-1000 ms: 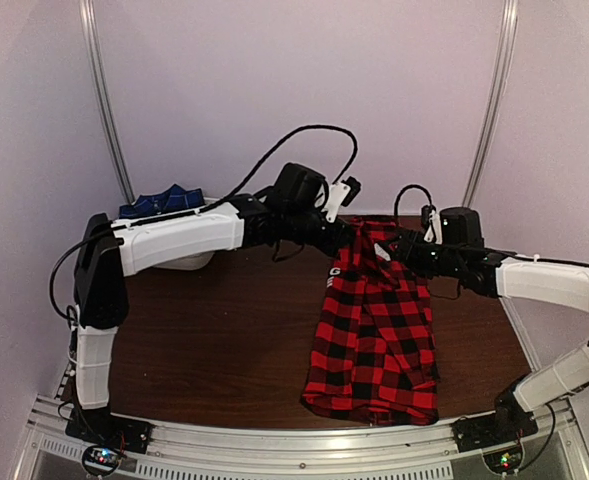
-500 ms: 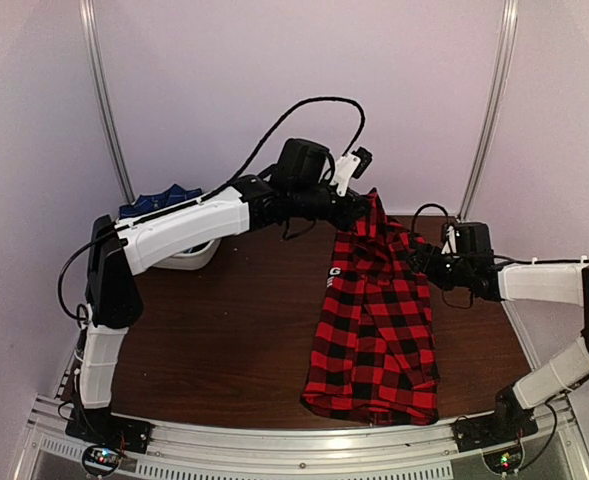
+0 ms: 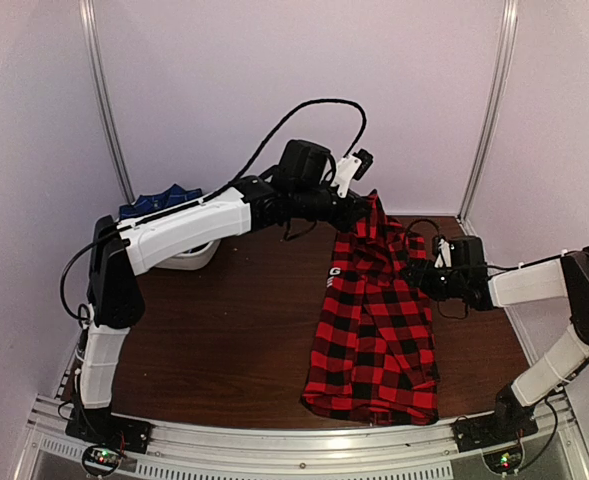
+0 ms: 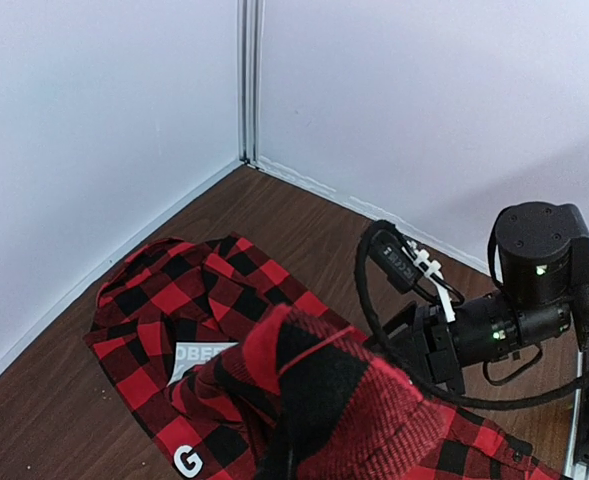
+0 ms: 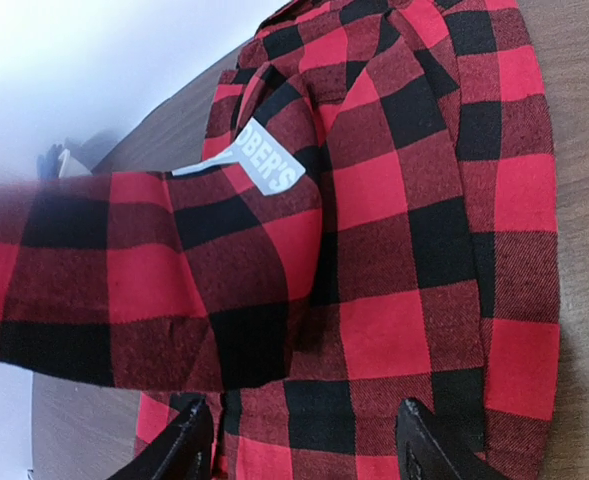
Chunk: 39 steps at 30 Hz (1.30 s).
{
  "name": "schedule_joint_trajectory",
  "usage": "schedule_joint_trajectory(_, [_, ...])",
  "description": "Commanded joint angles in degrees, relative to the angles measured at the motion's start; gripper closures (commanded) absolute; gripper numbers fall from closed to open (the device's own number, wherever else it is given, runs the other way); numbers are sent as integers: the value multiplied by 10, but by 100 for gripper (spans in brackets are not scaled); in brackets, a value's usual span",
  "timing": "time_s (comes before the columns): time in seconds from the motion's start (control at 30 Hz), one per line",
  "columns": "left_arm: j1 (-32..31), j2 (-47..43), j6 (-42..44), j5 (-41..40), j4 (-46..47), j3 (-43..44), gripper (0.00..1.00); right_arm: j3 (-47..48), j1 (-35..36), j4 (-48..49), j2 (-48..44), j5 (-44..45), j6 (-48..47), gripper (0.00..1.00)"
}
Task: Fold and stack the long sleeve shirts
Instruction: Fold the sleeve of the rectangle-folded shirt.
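From the left wrist, a blurred bulge of the red shirt (image 4: pixel 314 400) hides the fingers of our left gripper (image 3: pixel 361 207), and the picture's lower edge cuts that bulge off. A fold swallows part of the white letters (image 4: pixel 202 358), so we cannot read the whole word. Our right gripper (image 5: pixel 309 455) shows only its fingertips (image 5: pixel 186 450) at the bottom edge. The left arm (image 3: pixel 179 232) covers most of the blue shirt (image 3: pixel 162 201); its pattern is too small to tell.
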Motion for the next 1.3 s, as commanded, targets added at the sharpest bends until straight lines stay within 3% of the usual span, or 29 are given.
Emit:
schedule_joint_trajectory(0.0, [1,9,8,-5,13,21,100,-18,22,47,-23,15,-35,40])
schedule_joint_trajectory(0.37, [1,11,6,2,12,26,100,18,54,67,47,58,-64,42])
schedule_joint_trajectory(0.5, [1,11,10,23,7,27,100,35,54,83,71,82,-59,48])
schedule_joint_trajectory(0.67, [1,11,22,64,-19,27,100,49,54,100,83,111,-47,60])
schedule_joint_trajectory(0.87, [0,1,38,103,-47,9,100,49,63,102,84,119,-36,86])
schedule_joint_trajectory(0.97, [0,-9,54,123,-66,-5,100,25,64,99,63,138,-30,93])
schedule_joint_trajectory(1.1, [-1,-23,84,161,-96,-28,100,-8,68,99,35,143,-16,92])
schedule_joint_trajectory(1.27, [-8,-39,136,187,-147,-64,100,-37,69,92,21,112,6,75])
